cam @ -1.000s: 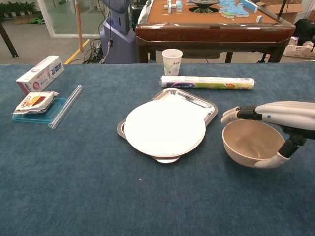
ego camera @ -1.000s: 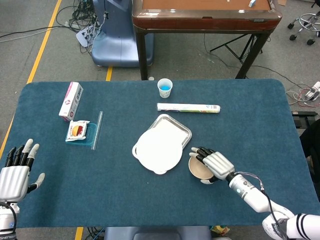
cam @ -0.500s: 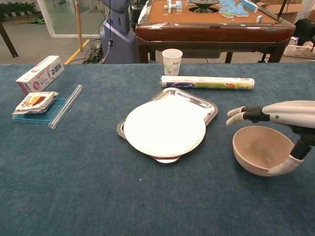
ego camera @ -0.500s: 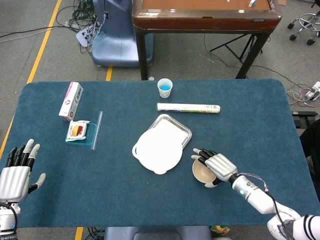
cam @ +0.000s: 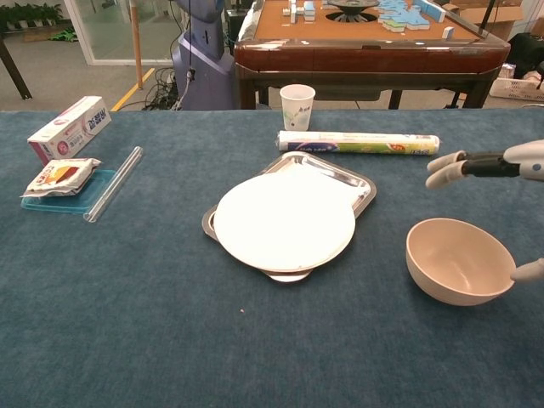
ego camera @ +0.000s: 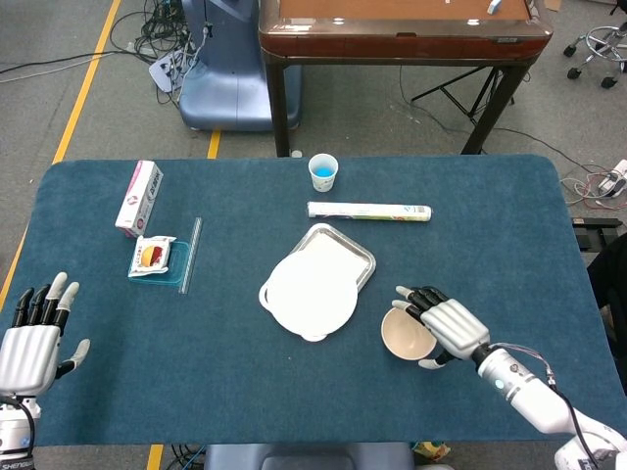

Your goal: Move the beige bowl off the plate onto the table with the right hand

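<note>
The beige bowl [ego camera: 406, 335] [cam: 459, 261] sits upright on the blue table, to the right of the white plate [ego camera: 311, 294] [cam: 284, 223]. My right hand [ego camera: 446, 328] [cam: 497, 170] hovers over the bowl's right side with fingers spread and lifted off the rim; nothing is in it. In the chest view its fingertips [cam: 445, 166] show above the bowl and the thumb tip at the bowl's right edge. The plate rests on a metal tray [ego camera: 355, 250] [cam: 359, 182]. My left hand [ego camera: 31, 341] hovers open above the table's front left corner.
A foil roll [ego camera: 368, 211] [cam: 358, 142] and a paper cup [ego camera: 322, 171] [cam: 297, 106] stand behind the tray. At the left are a toothpaste box [ego camera: 139, 197] [cam: 70, 127], a snack on a blue lid [ego camera: 153, 257] [cam: 59, 178] and a clear rod [cam: 113, 183].
My right hand let go of the bowl, opened and drew back to the right and up. The bowl slid slightly right, then stayed on the table.
</note>
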### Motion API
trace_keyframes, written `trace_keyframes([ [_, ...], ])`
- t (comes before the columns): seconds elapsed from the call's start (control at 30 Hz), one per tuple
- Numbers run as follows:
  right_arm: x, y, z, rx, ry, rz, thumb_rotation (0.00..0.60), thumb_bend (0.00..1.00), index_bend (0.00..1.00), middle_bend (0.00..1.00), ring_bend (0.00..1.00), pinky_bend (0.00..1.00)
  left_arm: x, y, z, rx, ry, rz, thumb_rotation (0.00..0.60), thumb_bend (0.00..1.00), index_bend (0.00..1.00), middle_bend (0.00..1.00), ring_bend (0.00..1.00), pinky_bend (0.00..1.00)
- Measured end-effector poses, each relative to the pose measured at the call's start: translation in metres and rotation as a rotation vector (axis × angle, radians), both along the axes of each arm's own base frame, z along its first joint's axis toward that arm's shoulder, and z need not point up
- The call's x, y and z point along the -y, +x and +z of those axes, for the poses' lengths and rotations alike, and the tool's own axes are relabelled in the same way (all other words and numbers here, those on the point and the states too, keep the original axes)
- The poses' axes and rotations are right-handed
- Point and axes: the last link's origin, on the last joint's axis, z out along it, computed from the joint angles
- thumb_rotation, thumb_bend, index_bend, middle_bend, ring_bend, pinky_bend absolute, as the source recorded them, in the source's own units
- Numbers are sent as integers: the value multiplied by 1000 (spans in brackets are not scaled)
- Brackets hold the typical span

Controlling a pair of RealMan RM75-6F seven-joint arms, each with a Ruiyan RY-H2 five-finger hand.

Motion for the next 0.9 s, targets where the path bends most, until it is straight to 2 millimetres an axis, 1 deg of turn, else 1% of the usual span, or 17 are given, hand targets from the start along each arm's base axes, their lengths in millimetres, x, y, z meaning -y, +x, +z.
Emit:
trace_keyframes([
  [0.13, -8, -5, 13, -22, -90, 26, 600, 124, 0, 0, 0, 0, -1, 0, -2, -7, -9, 5, 600, 265, 0, 0, 0, 0],
  [0.23, -14, -13, 21, -47, -194, 45, 600, 132, 0, 0, 0, 0, -2, -1, -4, -10, -14, 12, 600, 265, 0, 0, 0, 0],
  [0.33, -23, -26, 28, -61, -311, 40, 600, 136, 0, 0, 0, 0, -2, -1, -3, -6, -13, 15, 600, 265, 0, 0, 0, 0],
  [0.47, -35, -52, 35, -62, -466, 1, 600, 141, 0, 0, 0, 0, -3, -2, -2, 1, -13, 24, 600, 265, 0, 0, 0, 0],
  [0.57, -42, -66, 40, -68, -535, -18, 600, 145, 0, 0, 0, 0, -4, -2, -2, 0, -19, 24, 600, 266, 0, 0, 0, 0],
  [0.73, -46, -68, 50, -23, -614, -30, 600, 146, 0, 0, 0, 0, -4, -3, -5, -10, -33, 21, 600, 265, 0, 0, 0, 0],
  [0.9, -45, -69, 50, -28, -614, -36, 600, 146, 0, 0, 0, 0, -5, -4, -3, -13, -29, 28, 600, 265, 0, 0, 0, 0],
])
